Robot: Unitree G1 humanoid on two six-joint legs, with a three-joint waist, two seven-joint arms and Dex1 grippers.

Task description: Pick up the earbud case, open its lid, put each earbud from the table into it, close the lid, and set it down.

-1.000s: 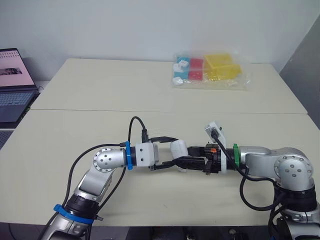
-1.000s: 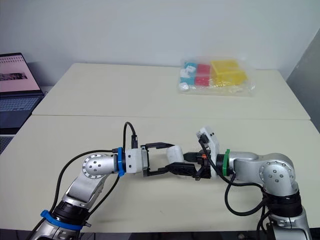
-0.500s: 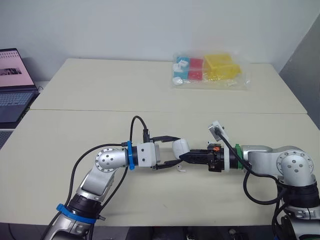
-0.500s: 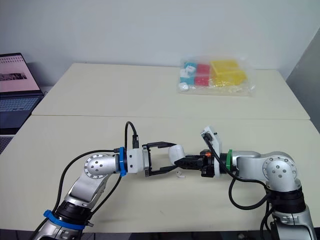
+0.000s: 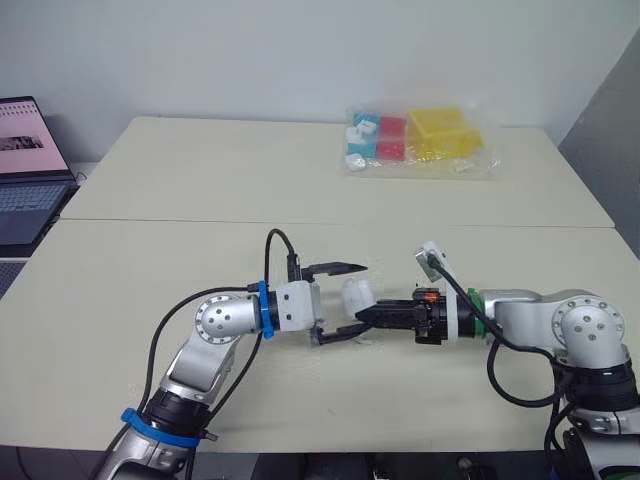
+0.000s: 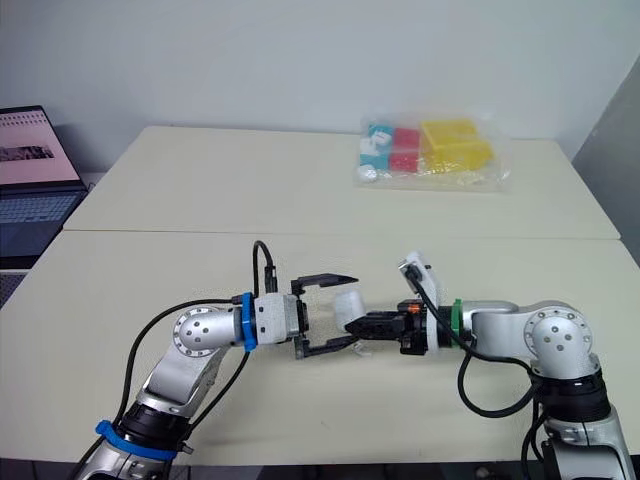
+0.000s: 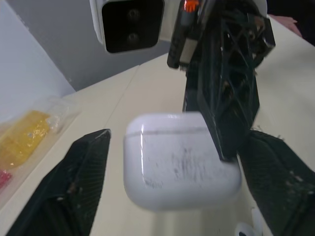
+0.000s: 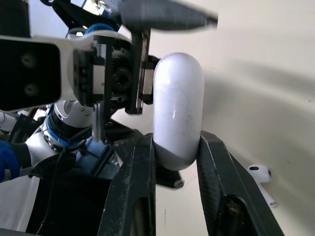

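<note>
Earbud case [image 5: 358,294], white and scuffed, lid closed, pinched in right gripper [image 8: 176,147]; left gripper [image 6: 348,309] spread wide around it; earbud [image 8: 260,173] on table [image 5: 200,180] below.

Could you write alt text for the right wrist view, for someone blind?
A white earbud case is clamped between the two black fingers of the right end effector, over a beige table. One loose earbud lies on the table nearby.

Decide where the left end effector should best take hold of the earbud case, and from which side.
Probably the free rounded end of the earbud case, coming in from the robot's left. The right end effector clamps the other end, and the left end effector is open with a finger on either side.
</note>
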